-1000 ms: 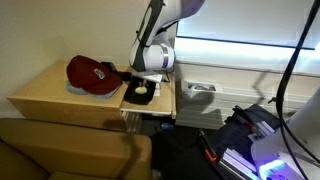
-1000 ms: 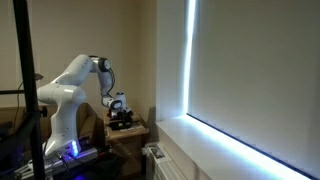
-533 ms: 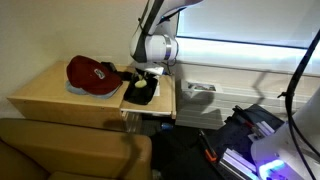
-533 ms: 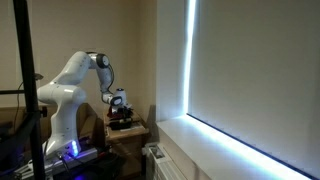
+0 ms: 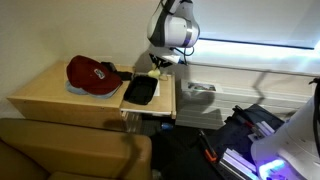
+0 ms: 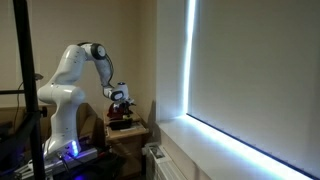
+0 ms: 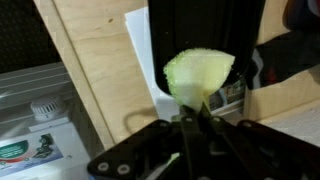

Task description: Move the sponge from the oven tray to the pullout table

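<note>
Betw. jaws, sponge (image 7: 198, 75): pale foam, matt, soft-looking. Below jaws, oven tray (image 5: 140, 92): black, smooth, slight sheen. Beside it, cabinet top (image 5: 55, 95): light wood, smooth, satin. On that, cap (image 5: 90, 74): red cloth, matt.

There are 1 sponge (image 7: 198, 75), 1 oven tray (image 5: 140, 92), 1 red cap (image 5: 90, 74) and 1 arm (image 5: 172, 25).

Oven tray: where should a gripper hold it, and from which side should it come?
Probably by the raised rim of the tray, on the long side away from the cap, coming from above. It lies flat and shallow, so only the rim offers a hold, and that side has white paper beside it.
</note>
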You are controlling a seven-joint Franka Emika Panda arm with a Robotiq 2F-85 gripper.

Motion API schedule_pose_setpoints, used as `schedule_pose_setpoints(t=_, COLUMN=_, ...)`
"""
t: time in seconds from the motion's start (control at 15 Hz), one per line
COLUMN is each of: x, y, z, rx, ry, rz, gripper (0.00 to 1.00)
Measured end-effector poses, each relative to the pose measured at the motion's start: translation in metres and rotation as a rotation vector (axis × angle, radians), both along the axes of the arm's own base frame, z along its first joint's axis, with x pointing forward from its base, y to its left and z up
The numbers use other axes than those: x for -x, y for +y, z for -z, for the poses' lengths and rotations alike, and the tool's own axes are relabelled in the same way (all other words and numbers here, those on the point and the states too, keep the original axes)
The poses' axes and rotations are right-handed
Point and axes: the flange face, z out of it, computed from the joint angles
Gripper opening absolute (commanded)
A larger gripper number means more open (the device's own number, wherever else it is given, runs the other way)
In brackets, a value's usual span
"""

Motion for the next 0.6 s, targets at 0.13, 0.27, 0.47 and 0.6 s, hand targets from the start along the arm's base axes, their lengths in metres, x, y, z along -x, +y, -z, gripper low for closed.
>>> schedule_pose_setpoints(t=0.13, x=0.016, y=-0.027, z=-0.003, rx=-0.001, ry=0.018, rz=0.054, gripper=0.02)
schedule_pose_setpoints(t=0.27, x=0.031, y=-0.052, z=0.0, rx=-0.005, ry=0.044, rz=0.104, gripper=0.02)
schedule_pose_setpoints(t=0.47, x=0.048, y=-0.076, z=0.012, rx=-0.012, ry=0.088, rz=0.156, gripper=0.02)
schedule_pose_setpoints(t=0.6, x=0.055, y=-0.078, z=0.019, rx=-0.036, ry=0.111, rz=0.167, gripper=0.02)
